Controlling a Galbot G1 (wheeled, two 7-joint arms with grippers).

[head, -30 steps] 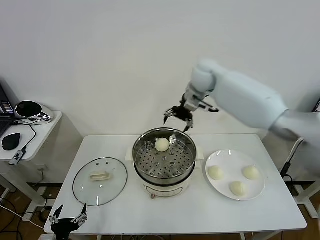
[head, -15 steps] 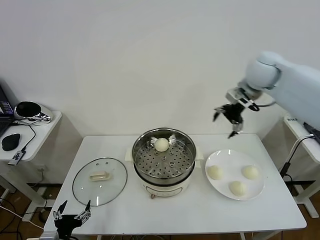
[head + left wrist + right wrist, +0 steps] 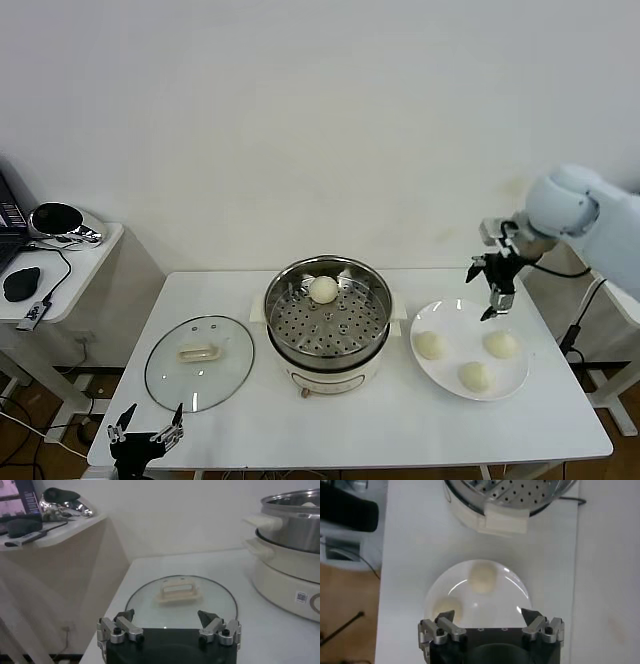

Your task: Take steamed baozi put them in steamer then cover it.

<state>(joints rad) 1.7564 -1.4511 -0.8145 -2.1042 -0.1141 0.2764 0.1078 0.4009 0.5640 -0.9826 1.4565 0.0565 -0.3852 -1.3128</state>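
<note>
The steel steamer (image 3: 328, 322) stands mid-table on its cream base, with one steamed baozi (image 3: 323, 289) on the perforated tray near the far rim. Three more baozi (image 3: 431, 345) (image 3: 501, 344) (image 3: 474, 376) lie on a white plate (image 3: 455, 315) to its right. My right gripper (image 3: 483, 293) hangs open and empty above the plate's far edge. In the right wrist view two baozi (image 3: 482, 577) (image 3: 446, 609) show beyond its open gripper (image 3: 489, 616). The glass cover (image 3: 200, 362) lies flat left of the steamer. My left gripper (image 3: 145, 430) waits open at the table's front-left corner, facing the cover (image 3: 180, 597).
A side table (image 3: 95, 250) at far left carries a mouse, cables and a shiny object. A white wall backs the table. A black cable (image 3: 575, 325) hangs past the table's right edge. The steamer's wall (image 3: 295, 535) rises to the right of the cover.
My right arm has swung from above the steamer's far rim to the right and down, over the plate. The baozi stays in the steamer. The left gripper barely shifted.
</note>
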